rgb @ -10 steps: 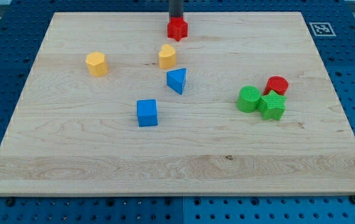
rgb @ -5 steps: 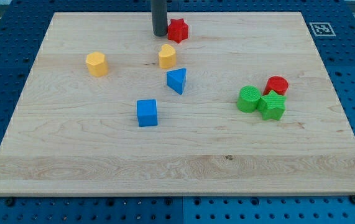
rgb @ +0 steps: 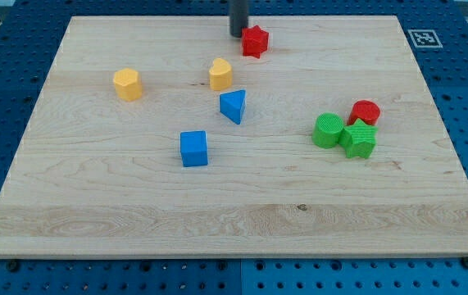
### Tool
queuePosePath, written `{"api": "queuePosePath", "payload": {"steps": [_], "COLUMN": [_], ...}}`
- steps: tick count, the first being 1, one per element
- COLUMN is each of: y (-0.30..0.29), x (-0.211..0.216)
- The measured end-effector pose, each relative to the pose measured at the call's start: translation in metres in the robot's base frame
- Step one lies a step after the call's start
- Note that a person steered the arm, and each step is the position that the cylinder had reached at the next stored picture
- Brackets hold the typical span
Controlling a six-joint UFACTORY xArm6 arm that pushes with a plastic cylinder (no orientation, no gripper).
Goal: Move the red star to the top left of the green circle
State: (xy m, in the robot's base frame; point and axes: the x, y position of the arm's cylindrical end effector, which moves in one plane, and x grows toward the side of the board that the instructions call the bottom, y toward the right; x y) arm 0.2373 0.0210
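Observation:
The red star (rgb: pixel 255 41) lies near the view's top edge of the wooden board, a little right of centre. My tip (rgb: pixel 238 34) stands just left of it, touching or nearly touching its upper left side. The green circle (rgb: pixel 328 130) sits at the view's right, well below and right of the red star. It touches a green star (rgb: pixel 359 140), and a red circle (rgb: pixel 365 112) sits just above that star.
A yellow block (rgb: pixel 220 74) lies below my tip, with a blue triangle (rgb: pixel 233 106) under it. A blue cube (rgb: pixel 193 148) sits lower left. Another yellow block (rgb: pixel 127 83) lies at the left. A marker tag (rgb: pixel 422 38) is at the board's top right corner.
My tip moved from above the red star to its left side, then swept right. The red star slid right by about one block width. The other blocks have not moved.

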Motion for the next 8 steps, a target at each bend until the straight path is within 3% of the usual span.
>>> {"api": "queuePosePath", "payload": {"steps": [7,8], "y": [-0.010,-0.009], "x": [0.021,0.049]}}
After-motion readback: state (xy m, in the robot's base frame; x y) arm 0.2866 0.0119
